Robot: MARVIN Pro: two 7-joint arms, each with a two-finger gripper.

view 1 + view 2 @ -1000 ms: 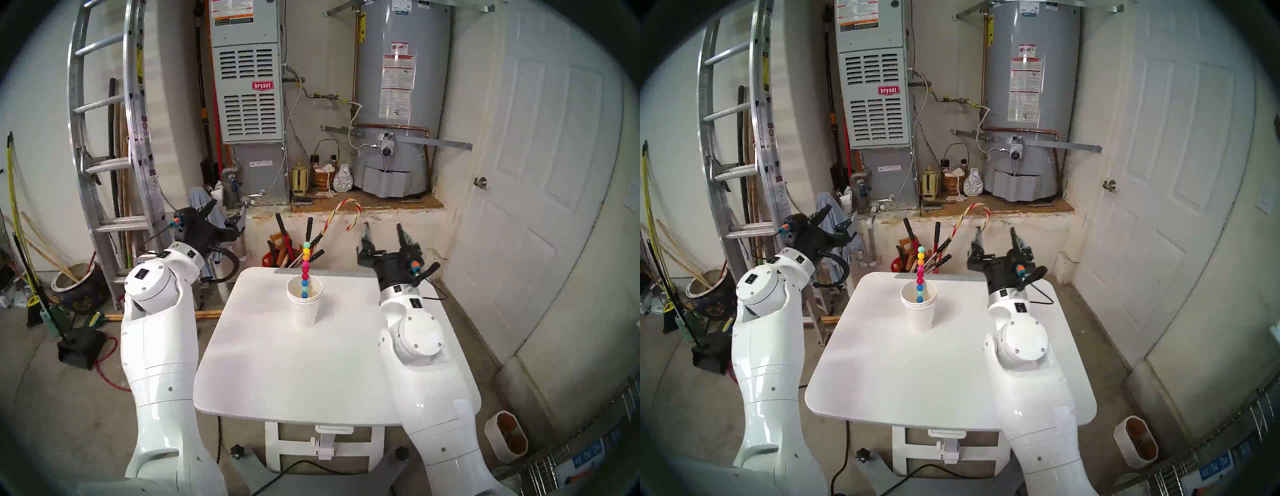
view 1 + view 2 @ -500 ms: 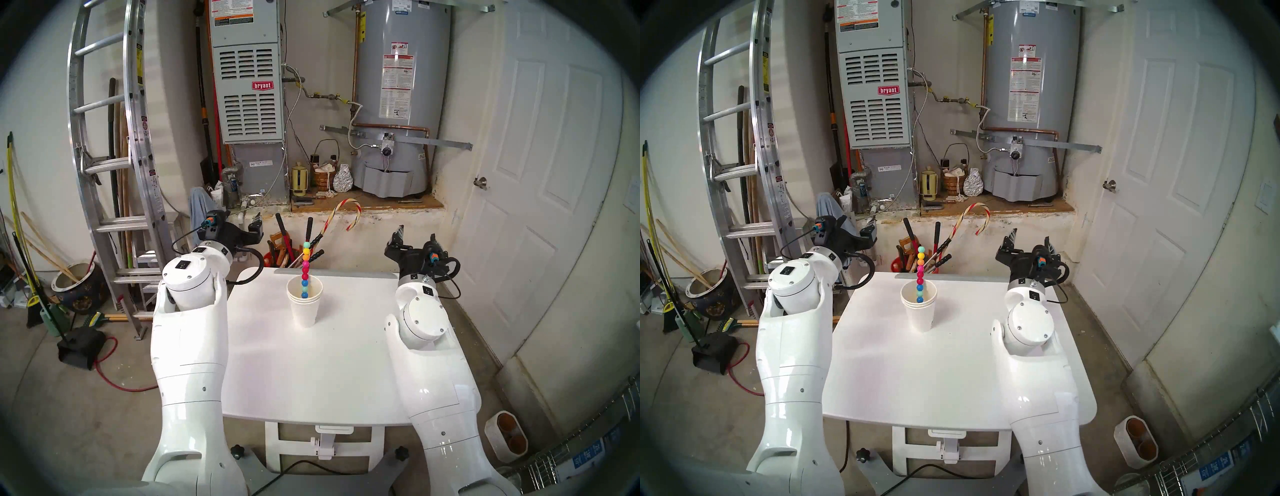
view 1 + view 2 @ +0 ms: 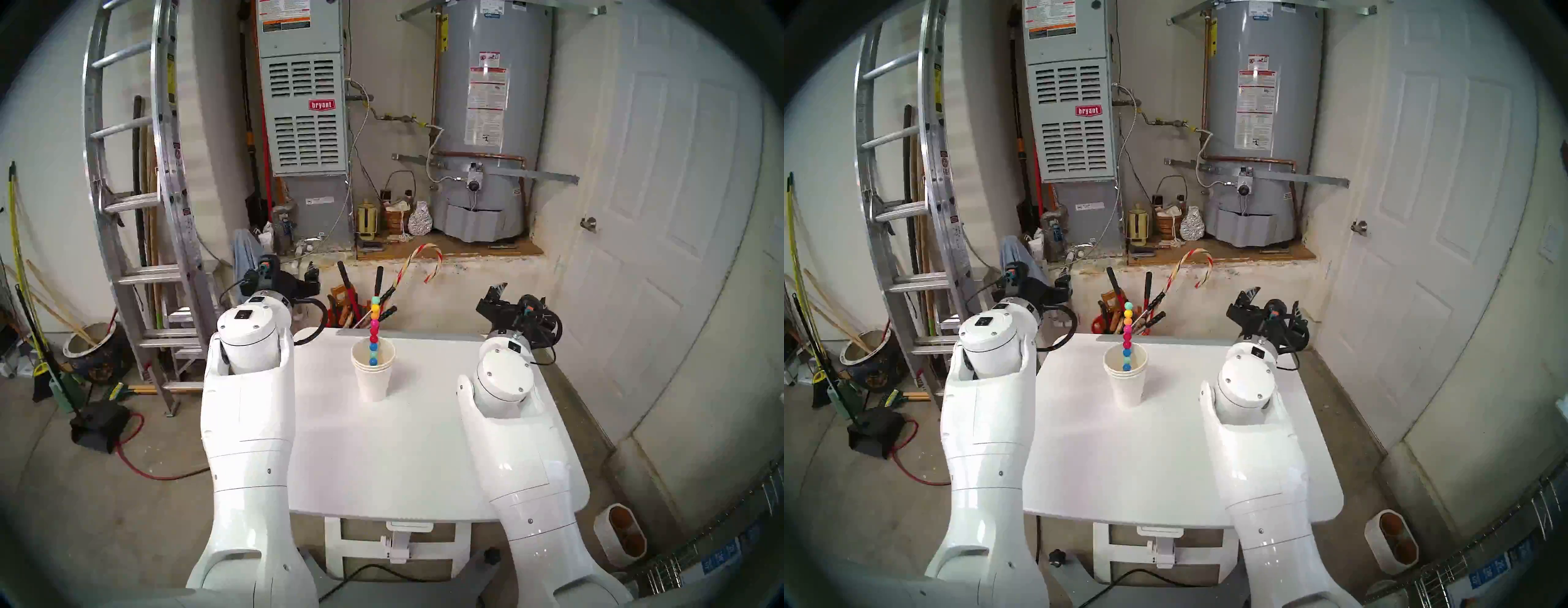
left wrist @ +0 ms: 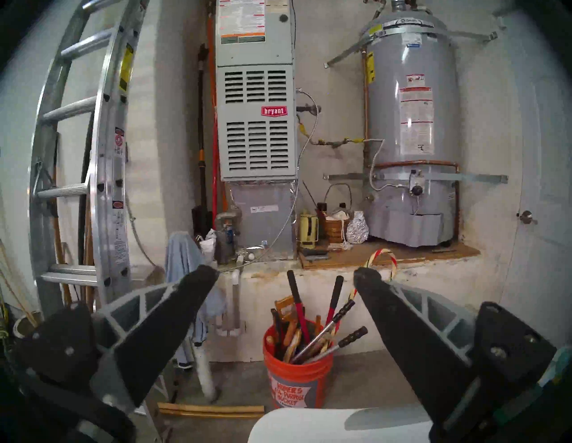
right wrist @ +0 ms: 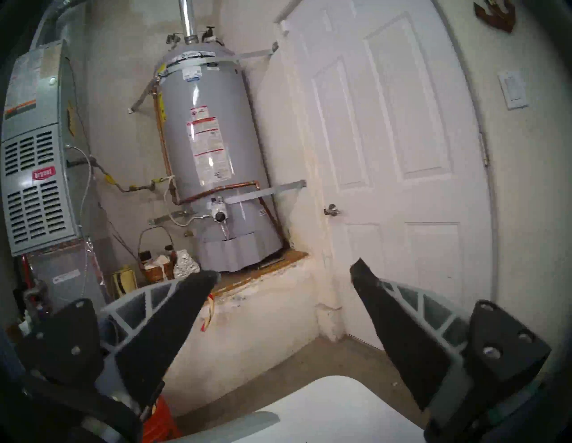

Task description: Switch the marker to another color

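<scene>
The marker (image 3: 374,329) is a slim stick of coloured balls standing upright in a stack of white paper cups (image 3: 373,375) at the back middle of the white table (image 3: 382,450). It also shows in the head stereo right view (image 3: 1127,335). My left gripper (image 3: 297,275) is open and empty beyond the table's back left corner, pointing at the far wall (image 4: 286,272). My right gripper (image 3: 515,297) is open and empty above the table's back right corner (image 5: 284,269). Both are well apart from the marker, which neither wrist view shows.
An orange bucket (image 4: 294,380) of black-and-red-handled tools and a striped candy cane (image 3: 424,259) stand just behind the table. A ladder (image 3: 140,191) leans at the left. A furnace (image 3: 303,114), a water heater (image 3: 488,127) and a door (image 3: 662,212) line the back and right.
My left arm has swung right, in toward the table's back left corner. My right gripper has dropped lower and shifted right. Both grippers stay open; the marker and cups have not moved.
</scene>
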